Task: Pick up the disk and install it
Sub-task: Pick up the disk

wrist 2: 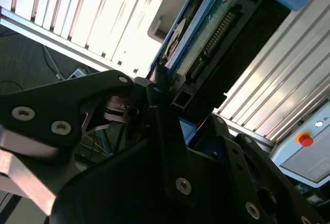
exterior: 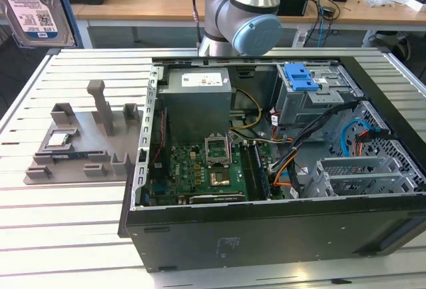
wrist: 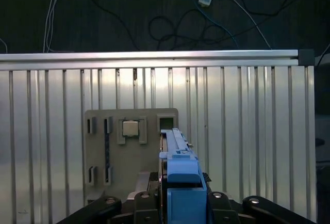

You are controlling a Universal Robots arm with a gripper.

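Observation:
The disk (exterior: 30, 9) hangs high at the exterior view's top left, label side showing, with a blue frame along its edge. In the first wrist view the disk (wrist: 178, 175) is seen edge-on, well above the grey holder (wrist: 129, 152). My gripper (wrist: 178, 203) is shut on it, with a black finger on each side. In the second wrist view the disk (wrist 2: 206, 43) shows its circuit board and connector side, and the gripper (wrist 2: 165, 97) clamps its near end.
An open computer case (exterior: 266, 236) lies on the slatted metal table (exterior: 66, 236), with a light blue clip (exterior: 299, 76) on its drive cage. The grey holder (exterior: 80, 136) beside the case carries a small square chip (exterior: 58, 139). The arm (exterior: 239, 9) stands behind the case.

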